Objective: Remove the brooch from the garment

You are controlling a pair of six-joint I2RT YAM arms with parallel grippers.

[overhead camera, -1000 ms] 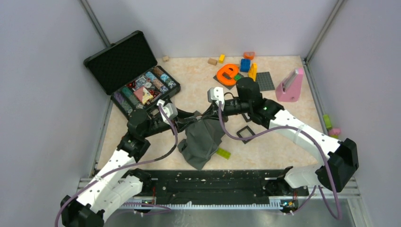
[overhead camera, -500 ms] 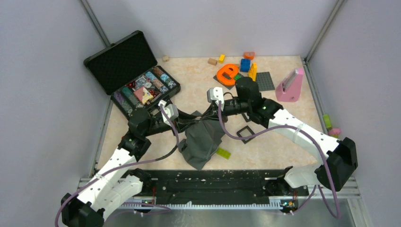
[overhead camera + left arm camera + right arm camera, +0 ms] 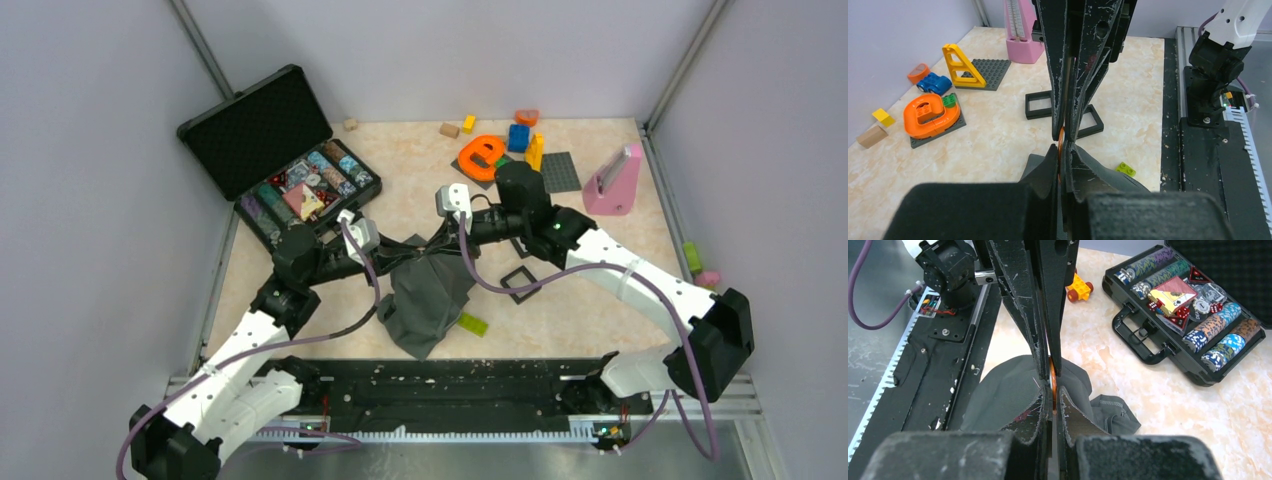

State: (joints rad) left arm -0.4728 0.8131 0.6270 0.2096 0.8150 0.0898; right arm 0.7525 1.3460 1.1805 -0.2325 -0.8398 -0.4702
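Note:
The dark grey garment [image 3: 430, 295] lies bunched on the table, its top pulled up to where my two grippers meet tip to tip. The brooch [image 3: 1061, 145] shows only as a thin orange edge pinched between the fingertips of both. My left gripper [image 3: 421, 247] comes in from the left, shut on the brooch. My right gripper [image 3: 441, 240] comes from the right and is also shut on it. In the right wrist view the brooch [image 3: 1053, 382] sits between my pads, with the garment [image 3: 1003, 390] hanging below.
An open black case [image 3: 300, 190] of poker chips stands at the back left. Behind the right arm are an orange letter toy [image 3: 482, 157], coloured blocks, a grey baseplate [image 3: 560, 172] and a pink stand [image 3: 612, 182]. Black square frames [image 3: 518, 280] and a green brick [image 3: 472, 323] lie beside the garment.
My left gripper's jaws have closed onto the brooch. Both arms have shifted slightly; the garment's top stays lifted between them.

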